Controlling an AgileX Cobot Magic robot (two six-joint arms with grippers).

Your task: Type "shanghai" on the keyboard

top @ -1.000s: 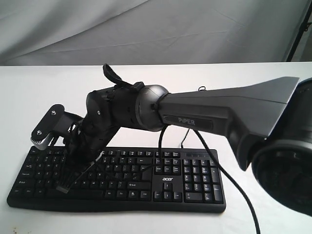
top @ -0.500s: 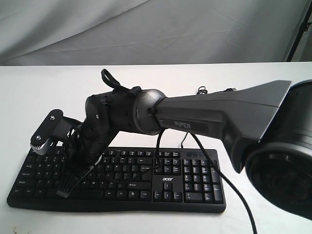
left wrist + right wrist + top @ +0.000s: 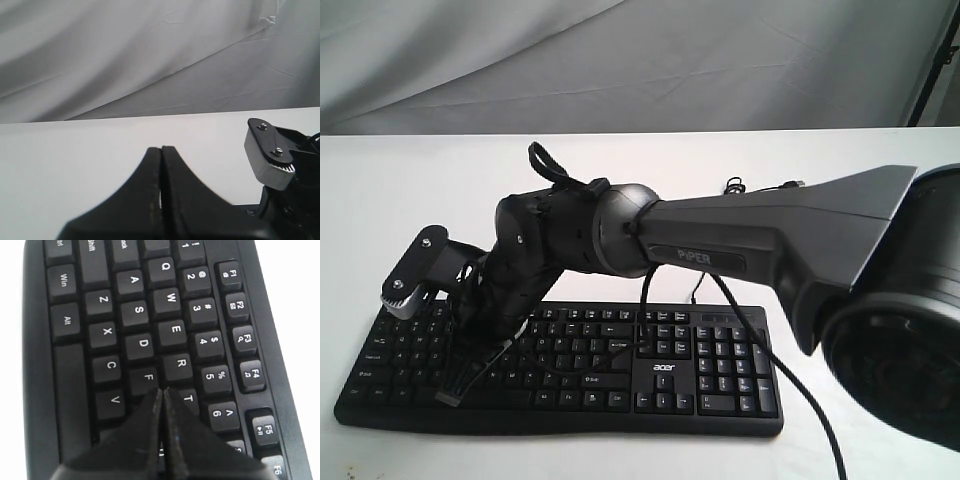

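Black full-size keyboard (image 3: 700, 375), white legends, flat on white table (image 3: 380, 200)

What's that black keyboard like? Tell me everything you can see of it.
The keyboard is wide, flat and black, seemingly plastic, with white legends, a number pad and a white acer logo. It lies on the white table. The right gripper, shut, points down at its left letter keys near F; contact unclear.
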